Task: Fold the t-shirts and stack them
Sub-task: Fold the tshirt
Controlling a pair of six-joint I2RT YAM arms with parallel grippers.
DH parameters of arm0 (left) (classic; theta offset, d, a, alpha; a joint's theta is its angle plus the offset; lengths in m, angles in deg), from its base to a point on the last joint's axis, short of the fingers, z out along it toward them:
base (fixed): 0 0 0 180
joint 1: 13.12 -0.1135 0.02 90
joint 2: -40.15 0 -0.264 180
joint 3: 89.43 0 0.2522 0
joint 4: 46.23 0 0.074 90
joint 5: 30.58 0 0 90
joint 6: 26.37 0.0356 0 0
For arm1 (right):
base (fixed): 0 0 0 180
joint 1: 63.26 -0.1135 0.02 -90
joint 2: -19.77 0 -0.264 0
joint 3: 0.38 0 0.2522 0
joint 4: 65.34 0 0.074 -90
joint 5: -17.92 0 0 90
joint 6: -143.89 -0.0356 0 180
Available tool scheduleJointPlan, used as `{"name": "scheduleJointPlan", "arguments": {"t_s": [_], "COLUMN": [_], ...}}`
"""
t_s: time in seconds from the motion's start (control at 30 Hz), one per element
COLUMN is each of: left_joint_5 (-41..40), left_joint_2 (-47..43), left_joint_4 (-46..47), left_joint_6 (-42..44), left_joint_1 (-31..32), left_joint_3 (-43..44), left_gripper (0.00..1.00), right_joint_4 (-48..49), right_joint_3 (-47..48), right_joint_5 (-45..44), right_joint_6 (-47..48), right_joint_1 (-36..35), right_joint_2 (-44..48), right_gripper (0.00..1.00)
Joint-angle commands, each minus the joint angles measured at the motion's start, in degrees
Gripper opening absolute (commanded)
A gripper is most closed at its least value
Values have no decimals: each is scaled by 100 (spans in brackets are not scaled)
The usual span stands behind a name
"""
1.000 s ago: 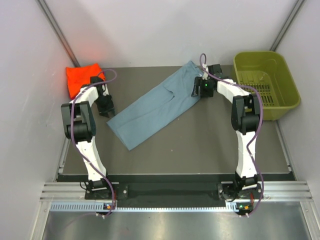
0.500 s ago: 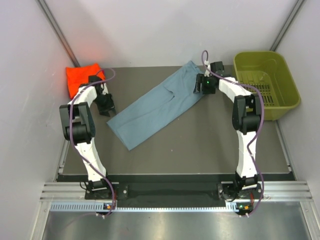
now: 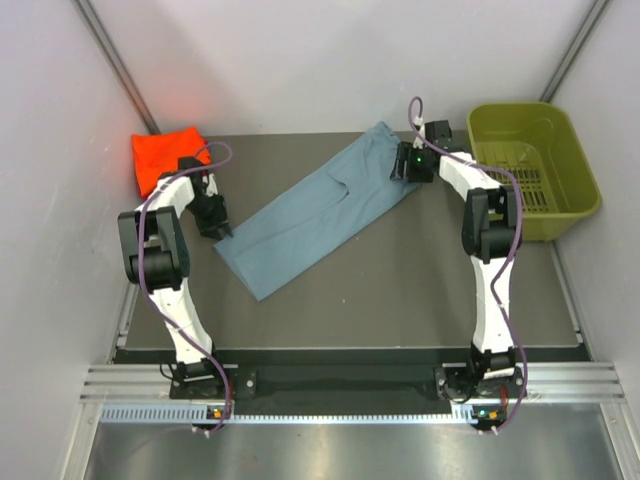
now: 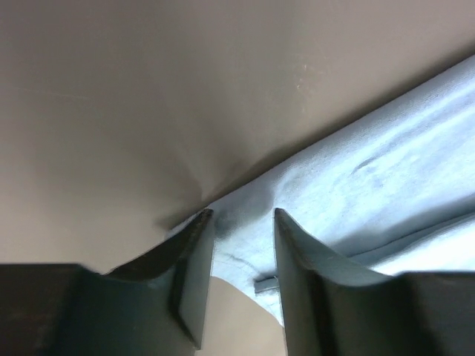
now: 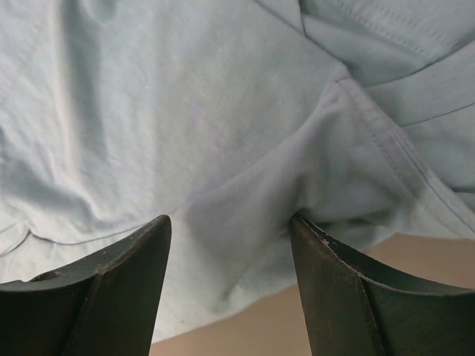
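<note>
Upper left of the top view: folded orange t-shirt at the back corner of the desk, against the wall. Just right of it and lower, the left gripper is down at the lower left end of the grey-blue trousers. In the left wrist view its fingers are part spread and stand astride the trousers' corner, with cloth and a patch of bare desk showing in the gap (no firm pinch can be made out). The grey-blue trousers lie as a long band, slanting from centre left up to the upper middle of the frame. At that upper end sits the right gripper, low on the cloth. The right wrist view shows its fingers spread wide, with a humped fold of cloth rising between them and touching both inner faces. Far right, at the desk's back corner: olive-green basket, apart from the trousers.
</note>
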Motion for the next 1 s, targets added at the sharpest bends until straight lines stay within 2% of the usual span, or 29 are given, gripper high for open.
{"name": "scheduleJointPlan", "arguments": {"t_s": [0.0, 0.07, 0.1, 0.23, 0.53, 0.97], "left_joint_5": [-87, -114, -114, -61, 255, 449], "left_joint_2": [-116, -89, -89, -229, -1134, -2356], "left_joint_4": [-32, -76, -76, -190, -331, -375], "left_joint_6": [168, 185, 194, 185, 45, 18], "left_joint_1": [14, 23, 41, 154, 761, 999], "left_joint_3": [-24, -15, -23, -172, -1279, -2546], "left_gripper": [40, 35, 23, 0, 0, 0], "right_joint_4": [227, 245, 254, 254, 333, 728], "right_joint_3": [230, 195, 186, 151, 563, 1574], "right_joint_5": [242, 268, 268, 260, 330, 435], "right_joint_6": [-257, -345, -363, -416, -565, -802], "right_joint_1": [17, 8, 17, 17, 26, -9], "right_joint_2": [-86, -121, -138, -200, -604, -1254], "right_gripper": [66, 66, 66, 66, 65, 65]}}
